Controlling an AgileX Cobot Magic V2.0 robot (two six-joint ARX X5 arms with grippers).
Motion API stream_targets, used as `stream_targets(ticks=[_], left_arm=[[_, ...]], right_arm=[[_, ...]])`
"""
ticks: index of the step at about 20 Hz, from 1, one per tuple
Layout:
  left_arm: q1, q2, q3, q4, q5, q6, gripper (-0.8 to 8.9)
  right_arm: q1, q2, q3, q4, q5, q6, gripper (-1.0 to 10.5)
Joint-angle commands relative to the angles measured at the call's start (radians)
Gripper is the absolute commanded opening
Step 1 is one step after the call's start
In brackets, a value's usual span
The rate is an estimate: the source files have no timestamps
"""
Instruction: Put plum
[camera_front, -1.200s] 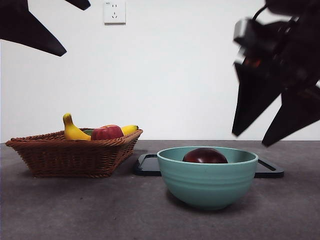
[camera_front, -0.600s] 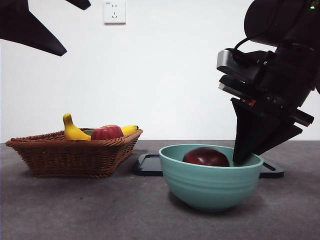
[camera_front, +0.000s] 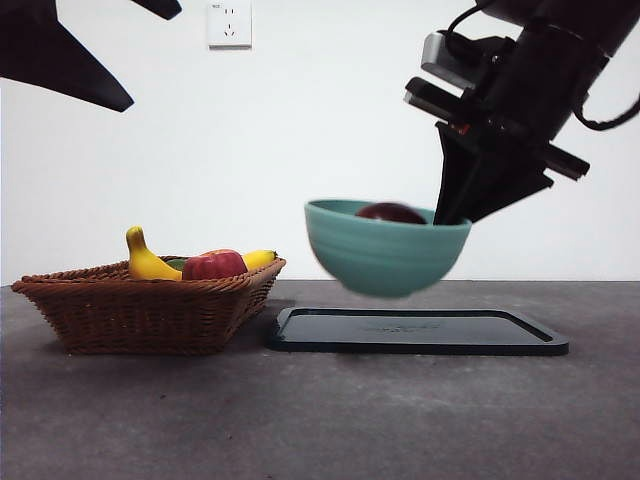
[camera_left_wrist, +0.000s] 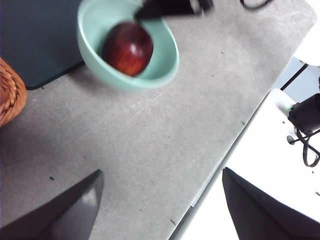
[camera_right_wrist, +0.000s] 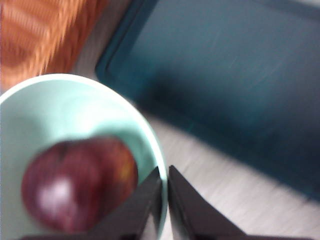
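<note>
Aloft, right gripper (camera_front: 462, 212) pinching bowl (camera_front: 385, 250) rim, plum (camera_front: 391, 212) inside

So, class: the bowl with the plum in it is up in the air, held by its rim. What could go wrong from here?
1. The right gripper pinches only the rim of the bowl, so the bowl could tip or slip free.
2. The plum lies loose inside and could roll out if the bowl tilts.
3. The bowl hangs in front of the tray, close to the basket; a sideways swing might knock it.
</note>
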Motion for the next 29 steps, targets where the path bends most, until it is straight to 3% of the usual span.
stream_targets(ticks=[1,10,22,26,29], left_arm=[[-0.006,0.005,0.011,0.008,0.005,-0.006,3.75],[-0.006,0.005,0.011,0.008,0.005,-0.006,3.75],[-0.006,0.005,0.011,0.008,0.005,-0.006,3.75],[-0.006,0.005,0.011,0.006,0.005,-0.007,3.75],[-0.006,0.005,0.011,0.007,0.005,-0.006,3.75]], right_arm=[[-0.032,0.063,0.077,-0.003,0.003,0.013,0.1],[-0.118,0.317,0.282,-0.004,0.004,-0.013,0.1],[-0.143,0.414,0.294,0.012,0.008,-0.017,0.1],[-0.143,0.414,0.294,0.005,0.008,-0.016,1.5],[-0.143,0.407,0.294,-0.004,0.008,-0.015,1.6]])
